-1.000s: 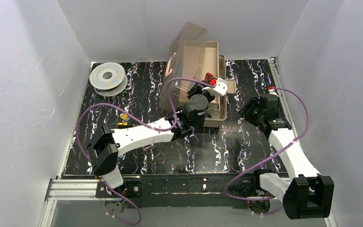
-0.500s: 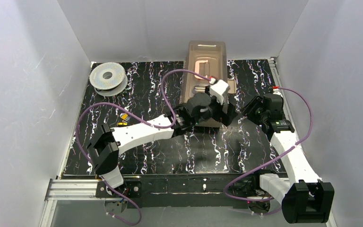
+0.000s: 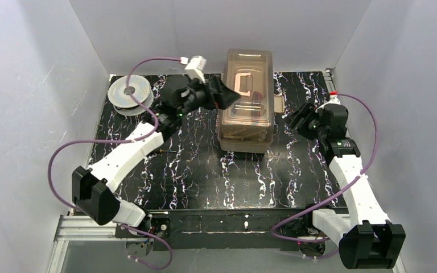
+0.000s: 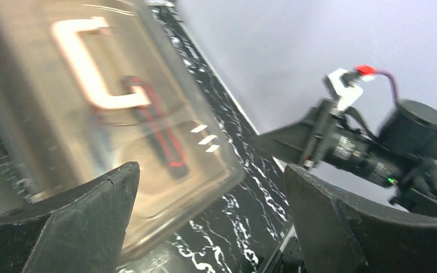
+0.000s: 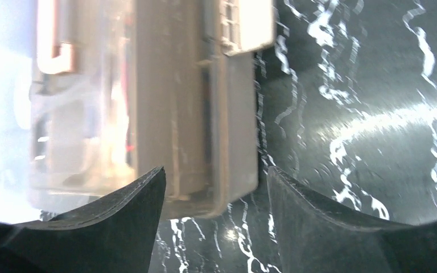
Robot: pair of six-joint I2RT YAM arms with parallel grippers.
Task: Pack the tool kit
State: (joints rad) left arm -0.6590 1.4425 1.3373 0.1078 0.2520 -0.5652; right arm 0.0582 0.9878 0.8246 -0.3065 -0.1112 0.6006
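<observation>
Closed toolbox; spool only seen overhead

The black marbled table carries the closed toolbox and grey spool.

toolbox centre-back, spool far left

Robot lab test booth; plain white walls; black marbled table; aluminium rail
</observation>
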